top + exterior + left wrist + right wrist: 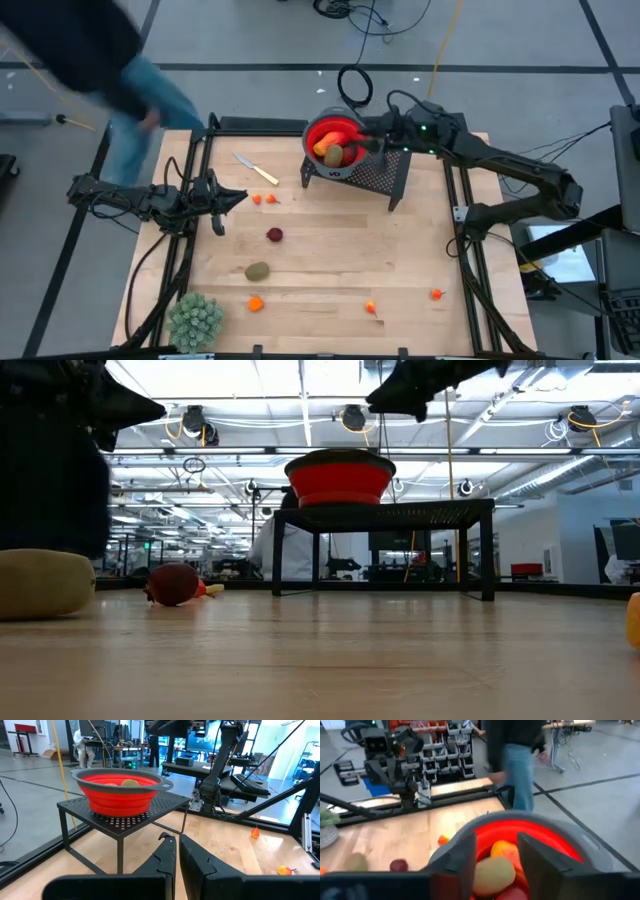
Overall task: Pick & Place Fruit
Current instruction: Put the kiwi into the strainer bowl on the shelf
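A red bowl [335, 135] stands on a black perforated stand [385, 175] at the table's far side. In it lie a brown kiwi [492, 874], an orange-red fruit [502, 851] and a dark red one [512, 894]. My right gripper [495, 855] hovers open over the bowl, its fingers on either side of the kiwi, above it. On the table rest a second kiwi [258, 270], a dark red round fruit [274, 234] and tiny orange pieces [256, 199] [255, 303] [370, 307] [436, 293]. My left gripper [238, 197] waits shut near the left edge, pointing at the stand.
A yellow-handled knife [257, 168] lies left of the stand. A pale green spiky plant ball [195, 320] sits at the near left corner. A person in blue trousers [140, 110] walks beyond the far left corner. A black frame rail [465, 230] borders the wooden table.
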`<state>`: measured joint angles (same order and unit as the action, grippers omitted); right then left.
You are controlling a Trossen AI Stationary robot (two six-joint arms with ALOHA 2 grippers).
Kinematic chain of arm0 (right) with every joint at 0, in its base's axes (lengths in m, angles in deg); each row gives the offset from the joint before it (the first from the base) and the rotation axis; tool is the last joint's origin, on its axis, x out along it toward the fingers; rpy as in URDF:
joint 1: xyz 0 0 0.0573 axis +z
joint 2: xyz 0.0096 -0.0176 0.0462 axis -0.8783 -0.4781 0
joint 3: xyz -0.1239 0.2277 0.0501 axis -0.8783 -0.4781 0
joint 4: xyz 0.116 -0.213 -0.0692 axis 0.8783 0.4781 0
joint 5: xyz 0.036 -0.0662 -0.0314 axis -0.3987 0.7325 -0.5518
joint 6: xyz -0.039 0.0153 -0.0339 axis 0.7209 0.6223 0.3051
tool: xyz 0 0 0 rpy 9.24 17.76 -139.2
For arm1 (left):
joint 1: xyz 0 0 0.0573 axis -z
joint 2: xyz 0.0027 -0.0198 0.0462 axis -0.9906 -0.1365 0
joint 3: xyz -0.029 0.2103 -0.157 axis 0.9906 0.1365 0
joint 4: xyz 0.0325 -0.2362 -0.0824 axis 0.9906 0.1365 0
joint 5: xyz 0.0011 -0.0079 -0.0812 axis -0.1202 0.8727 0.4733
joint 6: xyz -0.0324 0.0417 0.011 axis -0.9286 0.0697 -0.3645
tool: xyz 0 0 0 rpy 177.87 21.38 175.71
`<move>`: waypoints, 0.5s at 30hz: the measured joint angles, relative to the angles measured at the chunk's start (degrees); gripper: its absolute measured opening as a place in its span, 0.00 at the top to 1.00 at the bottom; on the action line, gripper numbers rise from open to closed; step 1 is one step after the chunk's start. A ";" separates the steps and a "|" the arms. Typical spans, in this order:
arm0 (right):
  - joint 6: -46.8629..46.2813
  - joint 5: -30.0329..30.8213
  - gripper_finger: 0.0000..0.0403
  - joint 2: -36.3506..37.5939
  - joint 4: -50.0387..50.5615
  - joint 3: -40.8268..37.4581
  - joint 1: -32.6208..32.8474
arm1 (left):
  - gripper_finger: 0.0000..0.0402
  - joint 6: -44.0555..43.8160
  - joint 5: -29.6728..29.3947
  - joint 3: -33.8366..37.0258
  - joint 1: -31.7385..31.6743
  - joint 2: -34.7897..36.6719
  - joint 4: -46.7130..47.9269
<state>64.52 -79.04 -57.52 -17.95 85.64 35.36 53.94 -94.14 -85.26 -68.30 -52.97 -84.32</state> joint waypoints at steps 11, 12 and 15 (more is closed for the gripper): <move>2.90 7.69 0.97 9.50 8.95 -0.04 4.58 | 0.95 -0.24 0.00 0.02 0.00 0.00 -0.20; 3.02 9.01 0.98 10.35 9.81 -0.02 5.22 | 0.95 -0.52 -0.02 0.02 0.02 0.00 -0.51; 3.72 11.42 1.00 12.38 11.58 -0.04 6.78 | 0.95 -1.57 -0.02 0.02 0.02 0.00 -1.37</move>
<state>68.24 -67.62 -45.14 -6.37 85.60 42.13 52.38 -94.16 -85.23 -68.29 -52.97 -85.69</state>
